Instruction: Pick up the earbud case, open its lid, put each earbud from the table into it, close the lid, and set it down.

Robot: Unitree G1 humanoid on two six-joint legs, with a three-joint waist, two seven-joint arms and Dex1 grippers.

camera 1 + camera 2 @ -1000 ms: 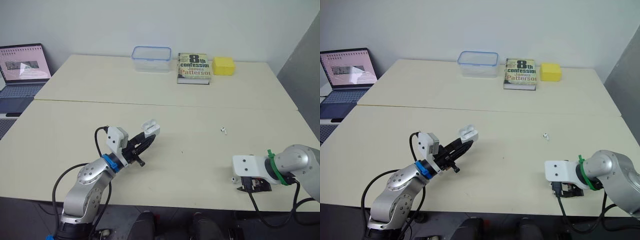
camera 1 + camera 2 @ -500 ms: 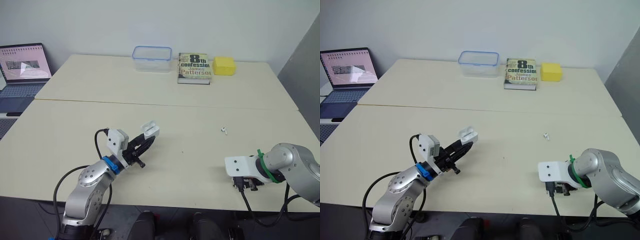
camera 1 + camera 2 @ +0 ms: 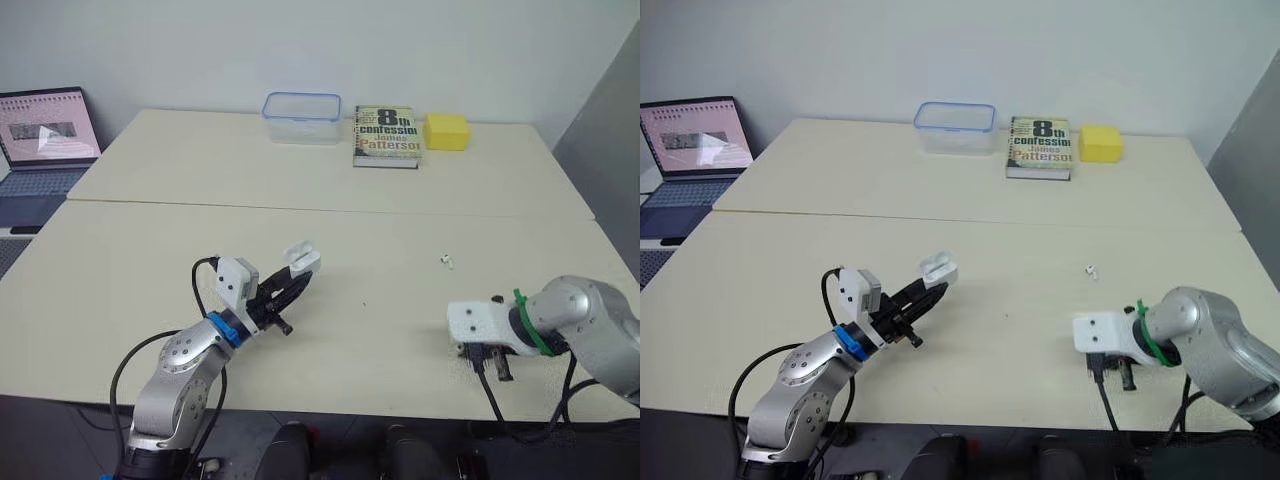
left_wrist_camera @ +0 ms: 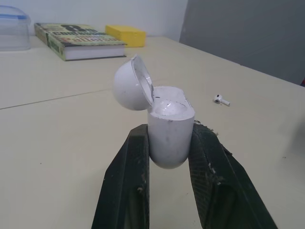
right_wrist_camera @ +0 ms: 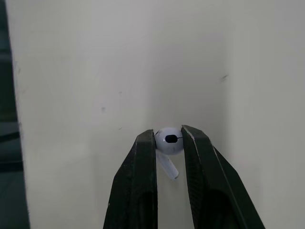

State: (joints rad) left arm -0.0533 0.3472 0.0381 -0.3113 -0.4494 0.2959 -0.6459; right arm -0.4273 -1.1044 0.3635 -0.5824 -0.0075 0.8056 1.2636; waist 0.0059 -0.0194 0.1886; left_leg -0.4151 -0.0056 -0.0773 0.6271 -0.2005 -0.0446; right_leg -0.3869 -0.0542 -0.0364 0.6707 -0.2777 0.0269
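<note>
Nearest, by the front edge of the pale beige table (image 3: 380,215), the right gripper (image 5: 169,135) is pinched on a small white glossy earbud (image 5: 169,142). Its two black fingers press the rounded head from either side and the stem pokes out free between them. Whether the earbud has cleared the tabletop I cannot tell. It looks nearly weightless, hard and slick, so on that curved head it could easily squirt out or twist. A light, steady squeeze across the widest part of the head seems the safest hold, leaving the stem free to enter the case.

Further in and to the left, the left gripper (image 4: 170,136) is clamped around the lower body of a smooth white rounded plastic earbud case (image 4: 169,125), held above the table. Its hinged lid (image 4: 129,86) stands open and tipped back. The shell looks rigid, light and slippery. The low grip on the body leaves the lid and the opening unobstructed.

Beyond the right gripper, a second earbud (image 3: 447,261) lies on the table, well apart from both grippers.

Along the far edge sit a clear plastic container (image 3: 303,104), a paperback book (image 3: 387,136) and a yellow block (image 3: 447,131). An open laptop (image 3: 45,140) is off to the far left.
</note>
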